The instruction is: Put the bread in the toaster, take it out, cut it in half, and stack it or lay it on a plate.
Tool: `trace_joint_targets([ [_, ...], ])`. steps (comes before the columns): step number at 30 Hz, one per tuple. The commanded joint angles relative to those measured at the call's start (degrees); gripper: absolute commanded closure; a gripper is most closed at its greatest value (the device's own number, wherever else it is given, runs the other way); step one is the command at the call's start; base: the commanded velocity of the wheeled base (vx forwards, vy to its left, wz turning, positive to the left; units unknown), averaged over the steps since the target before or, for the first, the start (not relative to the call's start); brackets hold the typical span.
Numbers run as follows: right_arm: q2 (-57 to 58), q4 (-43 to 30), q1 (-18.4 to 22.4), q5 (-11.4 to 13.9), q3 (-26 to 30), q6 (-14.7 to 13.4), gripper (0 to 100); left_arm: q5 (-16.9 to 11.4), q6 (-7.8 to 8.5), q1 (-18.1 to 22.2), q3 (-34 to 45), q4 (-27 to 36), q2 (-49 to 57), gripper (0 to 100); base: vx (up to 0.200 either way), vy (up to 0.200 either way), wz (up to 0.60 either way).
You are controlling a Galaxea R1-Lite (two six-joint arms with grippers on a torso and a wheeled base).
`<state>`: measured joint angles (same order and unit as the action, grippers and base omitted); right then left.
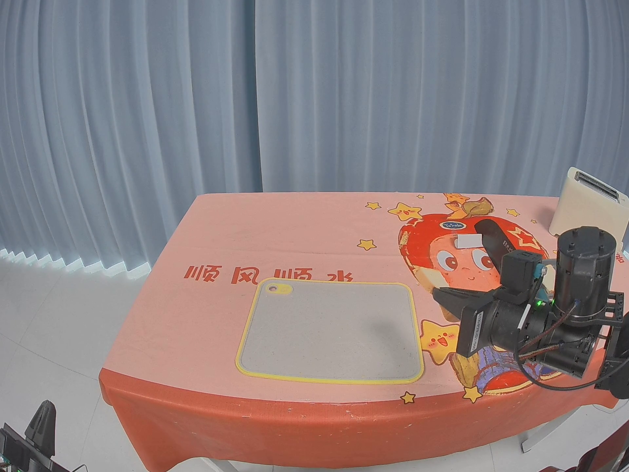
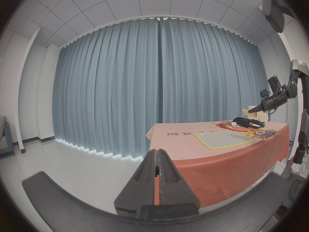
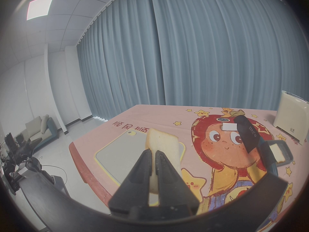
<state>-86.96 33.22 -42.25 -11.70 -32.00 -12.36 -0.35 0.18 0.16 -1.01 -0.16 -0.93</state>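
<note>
Taking the grey rectangular cutting board with a yellow rim as the dial's centre in the head view, the cream box-shaped toaster stands at 2 o'clock, at the far right end of the table. Between board and toaster, also near 2 o'clock, lies a black flat blade-shaped tool with a dark blue handle, and a small white rectangular tag lies just beside it on the cloth. The right gripper hangs at 3 o'clock, above the board's right edge. Its two black fingers are pressed narrow on the lower part of the pale, soft-crusted slice of bread, which stands upright above them, off the table surface. The black tool lies between this gripper and the toaster.

The salmon-pink cloth-covered table, printed with a cartoon figure and stars, has rounded near corners. Its left end is open, and a grey-blue pleated curtain hangs close behind its far edge.

The left gripper sits at 8 o'clock, well off the table over the pale tiled floor. Its wedge-shaped matte fingers are pressed together on nothing, with an orange strip showing in the seam.
</note>
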Motion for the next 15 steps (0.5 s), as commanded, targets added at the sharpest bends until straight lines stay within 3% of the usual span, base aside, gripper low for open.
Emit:
trace_joint_targets([
  [1,-0.1,0.0,-0.2,0.0,0.0,0.0,100,0.0,-0.01,0.0,1.0,0.0,0.5,100,0.000,0.000,0.00],
  [15,0.7,0.0,-0.2,0.0,0.1,0.8,100,-0.1,-0.01,0.0,1.0,0.0,0.5,100,0.000,0.000,0.00],
])
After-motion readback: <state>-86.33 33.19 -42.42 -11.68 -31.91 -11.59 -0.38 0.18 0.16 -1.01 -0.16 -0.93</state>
